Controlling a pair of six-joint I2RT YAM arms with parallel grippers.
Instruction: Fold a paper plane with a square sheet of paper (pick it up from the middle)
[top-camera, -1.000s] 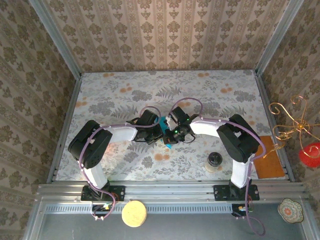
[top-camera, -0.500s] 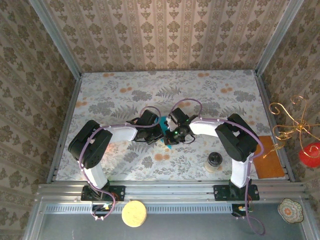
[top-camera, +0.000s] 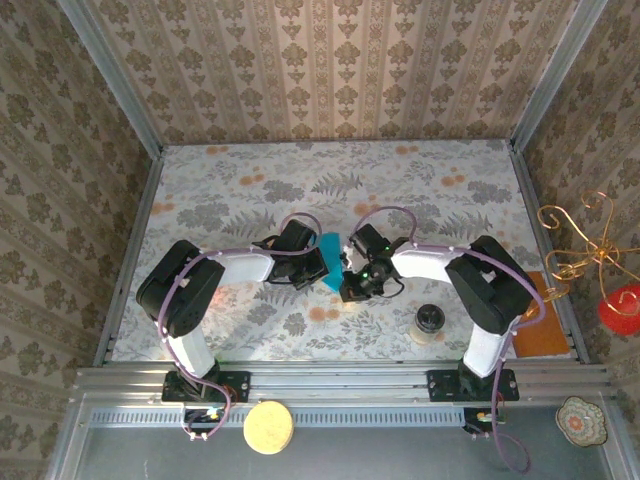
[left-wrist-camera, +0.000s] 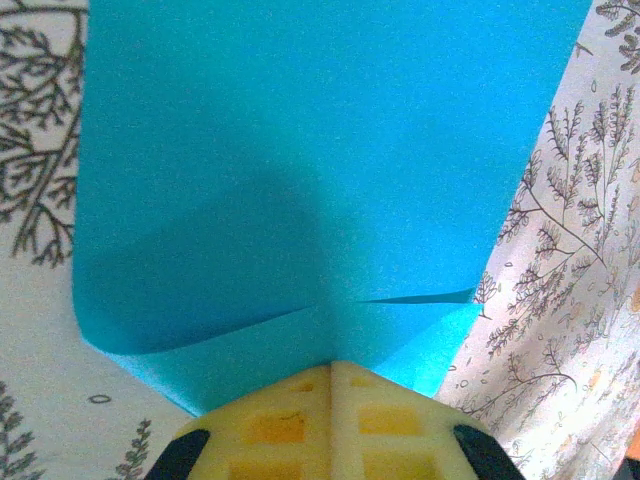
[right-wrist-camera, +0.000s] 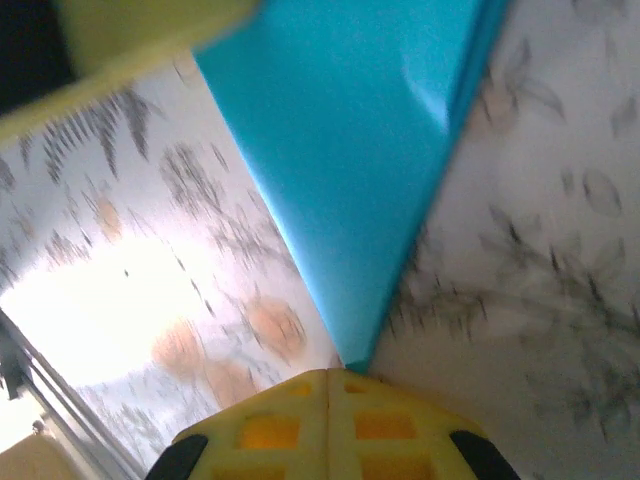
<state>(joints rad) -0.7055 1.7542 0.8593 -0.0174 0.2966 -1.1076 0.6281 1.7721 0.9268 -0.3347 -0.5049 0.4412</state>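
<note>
Clamping down from two sides

Both pincers meet over the middle of the flowered table (top-camera: 230, 200). The left gripper (top-camera: 316, 262) is clenched on the square sheet of paper (top-camera: 331, 262). In its wrist view the yellow pads (left-wrist-camera: 300, 420) are pressed together on the sheet's near edge. The teal paper spreads away ahead of them, doubled over, with a soft rounded fold to the pads' left and a short crease to their right. The right gripper (top-camera: 347, 278) is clamped as well. Its pads (right-wrist-camera: 280, 425) are closed at the narrow tip of the sheet, which widens as it runs ahead of them. From above, the paper sits directly between the two pincers. A small dark-topped pot (top-camera: 430, 322) stands apart to the right gripper's right, nearer the arm bases.
</note>
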